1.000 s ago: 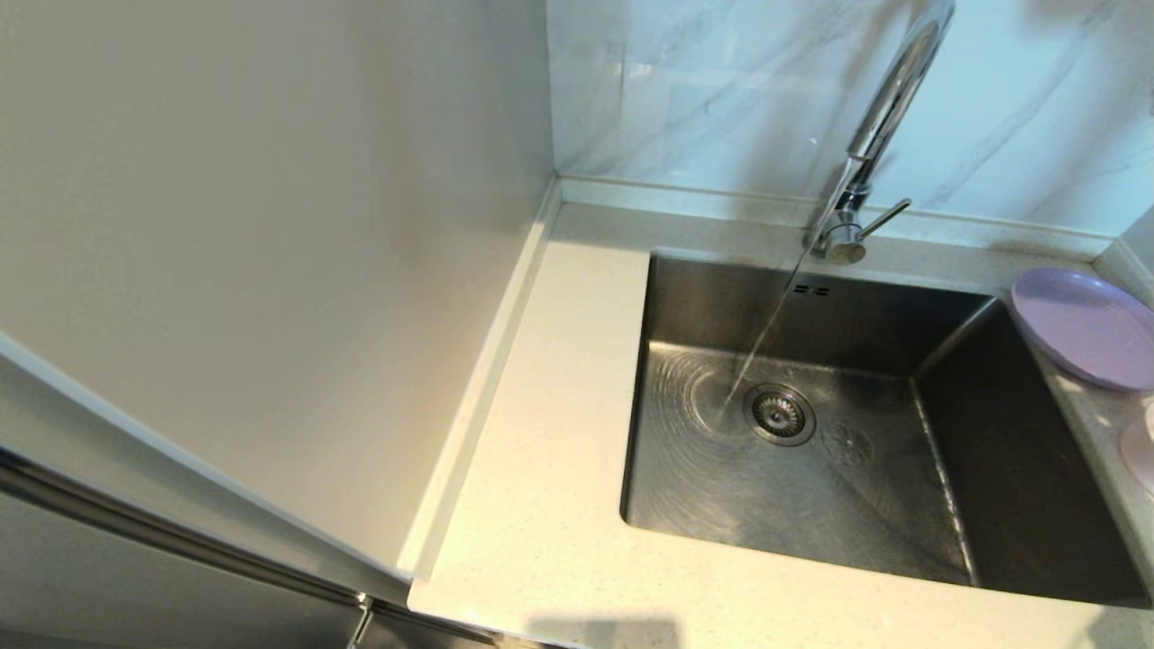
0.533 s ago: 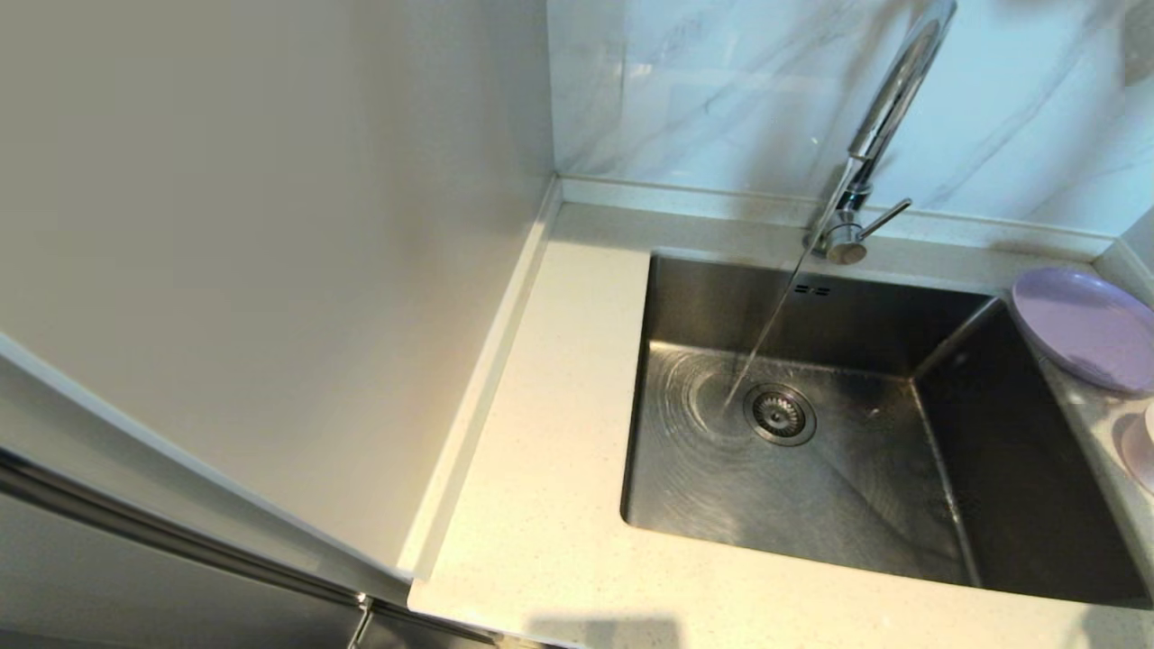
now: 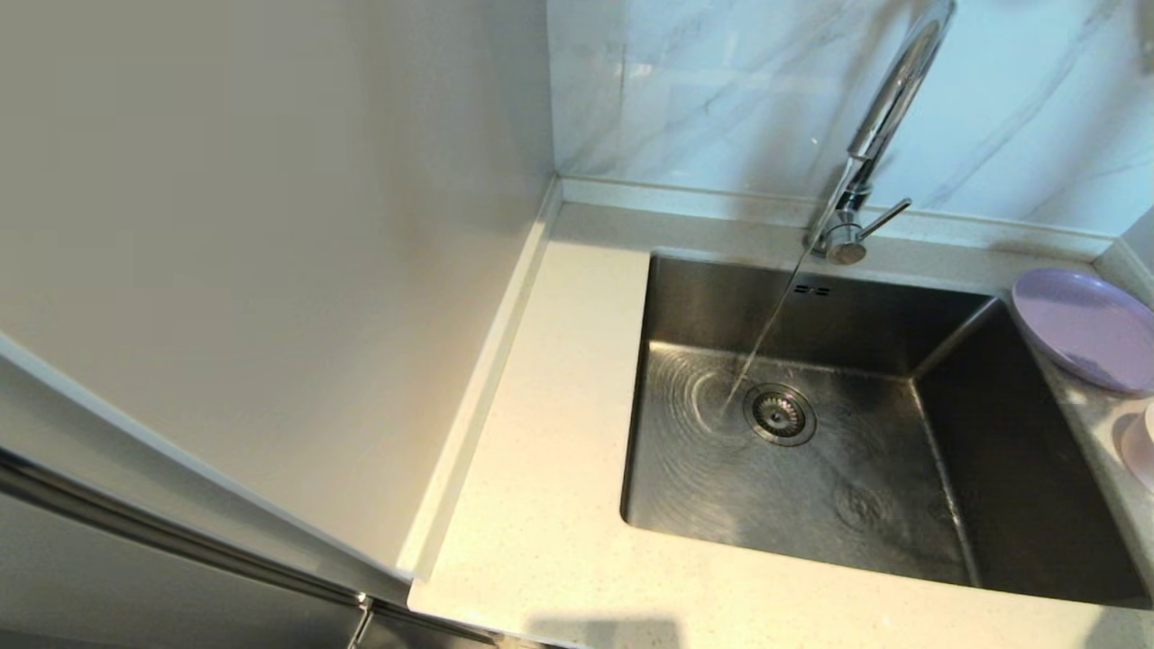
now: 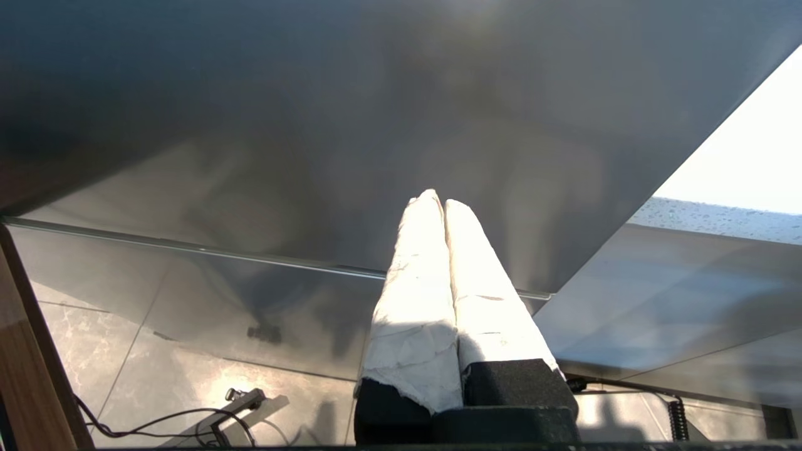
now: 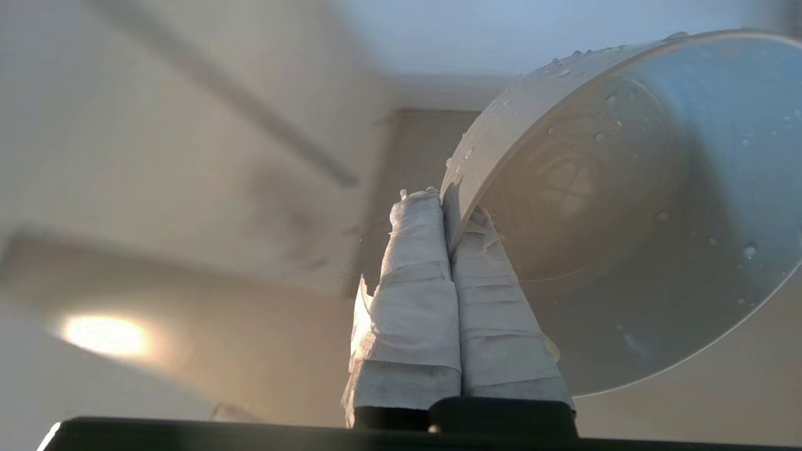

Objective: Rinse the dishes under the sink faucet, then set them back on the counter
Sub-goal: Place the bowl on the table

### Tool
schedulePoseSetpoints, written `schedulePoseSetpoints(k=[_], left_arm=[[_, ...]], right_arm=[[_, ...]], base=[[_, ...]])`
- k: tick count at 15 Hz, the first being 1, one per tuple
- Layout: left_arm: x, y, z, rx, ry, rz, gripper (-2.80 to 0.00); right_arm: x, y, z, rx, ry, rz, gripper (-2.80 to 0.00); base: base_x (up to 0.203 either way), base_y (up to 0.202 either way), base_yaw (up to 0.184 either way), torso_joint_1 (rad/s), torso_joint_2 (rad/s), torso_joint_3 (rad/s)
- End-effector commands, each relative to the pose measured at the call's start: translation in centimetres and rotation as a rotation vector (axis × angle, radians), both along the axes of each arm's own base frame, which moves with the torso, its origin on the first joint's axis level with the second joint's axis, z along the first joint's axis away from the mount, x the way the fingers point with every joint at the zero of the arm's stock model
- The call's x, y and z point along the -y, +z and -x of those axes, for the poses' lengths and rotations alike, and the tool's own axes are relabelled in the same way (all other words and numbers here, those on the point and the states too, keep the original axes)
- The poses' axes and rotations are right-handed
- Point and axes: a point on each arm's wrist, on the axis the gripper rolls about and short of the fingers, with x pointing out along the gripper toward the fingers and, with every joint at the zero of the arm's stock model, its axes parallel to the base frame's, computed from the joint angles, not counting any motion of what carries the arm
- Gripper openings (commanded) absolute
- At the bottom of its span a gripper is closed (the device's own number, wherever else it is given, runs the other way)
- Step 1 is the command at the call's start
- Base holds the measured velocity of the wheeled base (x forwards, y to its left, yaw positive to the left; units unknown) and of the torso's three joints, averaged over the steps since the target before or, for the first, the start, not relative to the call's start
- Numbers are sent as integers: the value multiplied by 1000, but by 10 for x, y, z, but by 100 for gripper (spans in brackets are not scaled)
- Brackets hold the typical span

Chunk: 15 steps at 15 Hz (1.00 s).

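Note:
Water runs from the chrome faucet (image 3: 879, 117) in a thin stream (image 3: 762, 342) into the steel sink (image 3: 793, 514), landing beside the drain strainer (image 3: 779, 414). The lilac plate (image 3: 1082, 329) lies on the counter's right side, partly over the sink's corner. Only a sliver of the pale pink bowl (image 3: 1138, 442) shows at the head view's right border. In the right wrist view my right gripper (image 5: 442, 200) is shut on the rim of another wet bowl (image 5: 614, 207), which is tilted and beaded with drops. My left gripper (image 4: 437, 199) is shut and empty, parked low beside a grey cabinet panel.
The cream speckled counter (image 3: 550, 433) runs along the sink's left and front. A tall pale panel (image 3: 270, 225) stands at the left. Marble-veined tiles (image 3: 721, 81) back the faucet, whose side lever (image 3: 883, 219) points right. Two overflow slots (image 3: 811, 290) sit in the sink's back wall.
The bowl's sliver at the right border has not moved. The ripples on the sink floor have changed while the water keeps running. The plate has not moved.

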Motion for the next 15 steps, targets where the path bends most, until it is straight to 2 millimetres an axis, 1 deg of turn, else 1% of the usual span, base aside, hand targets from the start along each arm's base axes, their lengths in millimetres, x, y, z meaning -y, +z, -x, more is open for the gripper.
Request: schedulePoseSetpoints(k=[1, 2, 3, 4, 5, 7, 8, 9, 11, 13, 15], left_arm=[[0, 0, 0, 0, 1, 0, -280], [0, 0, 0, 0, 1, 0, -280], [0, 0, 0, 0, 1, 0, -280], [0, 0, 0, 0, 1, 0, -280], [0, 0, 0, 0, -1, 0, -280], [0, 0, 0, 0, 1, 0, -280], [0, 0, 0, 0, -1, 0, -280], [0, 0, 0, 0, -1, 0, -280], [0, 0, 0, 0, 1, 0, -280], [0, 0, 0, 0, 0, 0, -280], [0, 0, 0, 0, 1, 0, -280]], right_arm=[[5, -24, -13, -217, 35, -31, -280], [7, -29, -18, -292, 33, -43, -280], [7, -28, -20, -336, 24, -37, -280], [6, -20, -19, -347, 32, -11, -280], [6, -16, -19, -388, 53, -7, -280], [8, -19, -23, -528, 85, -42, -280], [9, -24, -25, -600, 83, -52, -280], [9, -30, -27, -645, 51, -6, -280], [10, -41, -28, -656, -46, 196, -280], [9, -53, -27, -645, -146, 477, -280], [5, -63, -23, -665, -188, 739, -280]], base=[[0, 0, 0, 0, 0, 0], [0, 0, 0, 0, 0, 0], [0, 0, 0, 0, 0, 0], [0, 0, 0, 0, 0, 0], [0, 0, 0, 0, 0, 0], [0, 0, 0, 0, 0, 0], [0, 0, 0, 0, 0, 0], [0, 0, 0, 0, 0, 0], [0, 0, 0, 0, 0, 0], [0, 0, 0, 0, 0, 0], [0, 0, 0, 0, 0, 0]])
